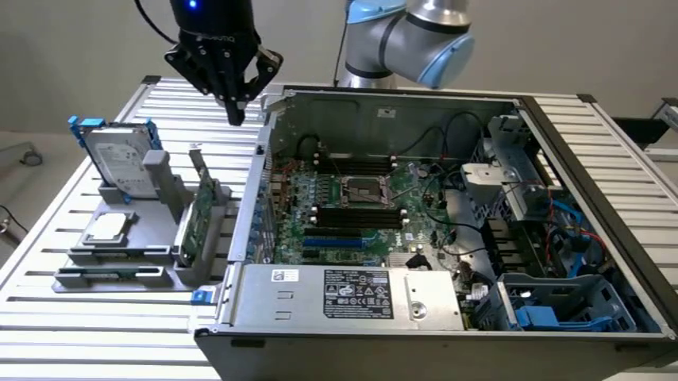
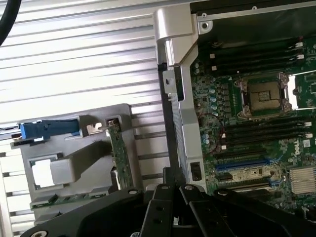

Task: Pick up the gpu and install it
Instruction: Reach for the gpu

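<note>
The gpu (image 1: 197, 208) stands on edge in a grey holder (image 1: 159, 238) on the table, at the exterior view's left of the open computer case (image 1: 424, 214). Its green board faces sideways and its silver end bracket points up. In the wrist view the gpu (image 2: 120, 157) appears edge-on as a thin green strip. My gripper (image 1: 236, 117) hangs high above the table, behind the holder and close to the case's back corner. Its fingers are shut with nothing between them. In the wrist view the gripper (image 2: 174, 187) sits over the case wall (image 2: 173, 98).
A silver hard drive with blue rails (image 1: 117, 159) stands upright in the same holder, with a small square chip (image 1: 108, 228) lying in front of it. Inside the case lie the motherboard (image 1: 350, 202), blue expansion slots (image 1: 333, 238), a power supply (image 1: 350, 294) and cables at the right.
</note>
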Tool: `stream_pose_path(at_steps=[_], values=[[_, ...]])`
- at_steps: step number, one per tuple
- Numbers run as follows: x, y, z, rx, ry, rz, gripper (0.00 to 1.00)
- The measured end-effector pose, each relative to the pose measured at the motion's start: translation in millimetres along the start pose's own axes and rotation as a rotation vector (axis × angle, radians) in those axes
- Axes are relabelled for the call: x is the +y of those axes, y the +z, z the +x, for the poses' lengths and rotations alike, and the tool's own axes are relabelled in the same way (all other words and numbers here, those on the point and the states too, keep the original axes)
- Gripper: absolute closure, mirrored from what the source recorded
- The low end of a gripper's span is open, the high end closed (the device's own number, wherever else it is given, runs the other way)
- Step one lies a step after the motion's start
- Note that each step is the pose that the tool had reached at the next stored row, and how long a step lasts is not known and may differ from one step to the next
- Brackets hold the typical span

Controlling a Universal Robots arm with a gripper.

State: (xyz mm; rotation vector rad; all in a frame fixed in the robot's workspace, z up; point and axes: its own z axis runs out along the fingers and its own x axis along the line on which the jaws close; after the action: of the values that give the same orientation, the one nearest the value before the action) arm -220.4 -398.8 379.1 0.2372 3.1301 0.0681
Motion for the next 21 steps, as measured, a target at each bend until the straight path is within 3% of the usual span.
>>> stream_pose_path(at_steps=[11, 15, 17, 21], values=[[-7.9, 11.2, 48.7, -0.0014, -0.003, 0.0103, 0.89], [-9.1, 13.0, 55.9, -0.0012, -0.014, 0.0194, 0.89], [-9.1, 13.0, 55.9, 0.0027, -0.033, 0.0272, 0.89], [-9.1, 13.1, 56.0, 0.0099, -0.082, 0.052, 0.89]])
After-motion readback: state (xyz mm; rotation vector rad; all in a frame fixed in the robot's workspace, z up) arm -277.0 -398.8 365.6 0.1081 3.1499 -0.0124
